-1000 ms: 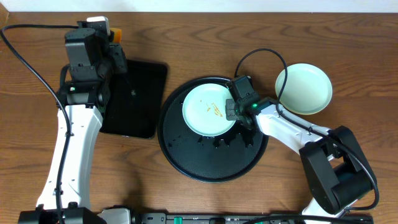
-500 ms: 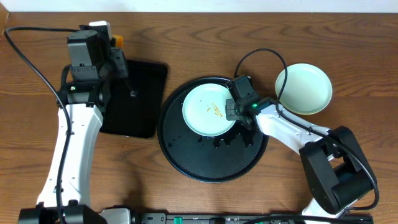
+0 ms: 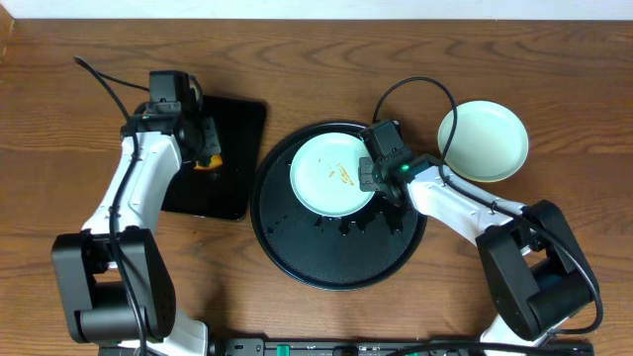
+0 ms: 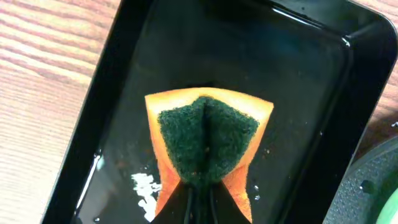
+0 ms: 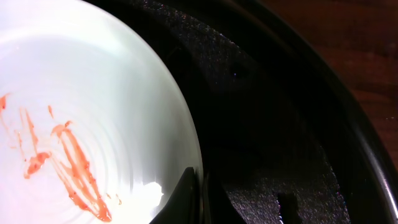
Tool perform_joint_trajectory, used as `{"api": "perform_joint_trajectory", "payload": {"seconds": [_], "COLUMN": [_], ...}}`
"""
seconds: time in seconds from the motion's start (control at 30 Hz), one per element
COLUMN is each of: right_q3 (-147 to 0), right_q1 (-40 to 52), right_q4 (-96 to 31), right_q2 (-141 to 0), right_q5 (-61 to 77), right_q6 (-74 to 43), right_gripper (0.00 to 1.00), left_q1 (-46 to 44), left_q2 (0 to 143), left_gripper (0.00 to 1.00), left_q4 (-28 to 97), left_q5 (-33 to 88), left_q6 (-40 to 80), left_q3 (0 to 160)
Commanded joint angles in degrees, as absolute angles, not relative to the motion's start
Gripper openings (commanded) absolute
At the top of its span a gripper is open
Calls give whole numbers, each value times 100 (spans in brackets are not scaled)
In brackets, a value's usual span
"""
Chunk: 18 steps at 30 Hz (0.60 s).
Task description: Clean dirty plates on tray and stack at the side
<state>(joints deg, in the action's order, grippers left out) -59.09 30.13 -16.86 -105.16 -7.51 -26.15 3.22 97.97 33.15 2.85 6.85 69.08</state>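
"The smeared plate (image 3: 331,175): where is it found?"

"It is seen lying flat on the round black tray (image 3: 336,262), in the half farther from the arm bases. Orange-red streaks (image 5: 68,162) are spread across its middle. Its right rim is gripped by the right gripper (image 3: 370,178). In the right wrist view the fingers (image 5: 177,202) are pressed close together over that edge."

"And the left gripper (image 3: 203,153)?"

"It is clamped on a sponge (image 4: 205,143), orange with a dark green scouring face, which is folded by the pinch. The sponge is held low over the small rectangular tray (image 3: 232,188), where a wet film and a patch of foam are seen."

"Which relation is the coming move judged to turn on?"

"The plate lies to the right of the sponge and well apart from it, with the round tray's rim between them. The plate is round, so no long axis has to be minded. The streaks lie left of the right gripper's hold, on the side open to the left arm. The sponge would probably be carried rightward onto them while the rim is held."

"What is set at the side?"

"A pale plate (image 3: 483,140) is seen on the bare tabletop (image 3: 554,59), just right of the round tray. Whether others lie under it cannot be told."
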Motion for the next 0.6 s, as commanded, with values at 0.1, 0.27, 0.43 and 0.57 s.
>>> {"api": "perform_joint_trajectory", "payload": {"seconds": [0.1,0.27,0.43,0.57], "right_q3": [-5994,-5994,-5994,-5994], "right_q1": [2976,2976,2976,2976], "right_q4": [-1712,-1712,-1712,-1712], "right_q2": [-10567,-10567,-10567,-10567], "right_q5": [-917,-917,-917,-913], "right_q6": [-2655,-2655,-2655,-2655], "right_gripper": [1,1,1,1], "left_q1": [320,320,320,318], "left_q2": [9732,9732,9732,9732], "left_gripper": [7,7,8,7], "left_q4": [3275,3277,3277,3247], "left_q5": [342,342,388,930], "left_q6": [784,784,784,784], "left_q3": [6901,6901,6901,6901]}}
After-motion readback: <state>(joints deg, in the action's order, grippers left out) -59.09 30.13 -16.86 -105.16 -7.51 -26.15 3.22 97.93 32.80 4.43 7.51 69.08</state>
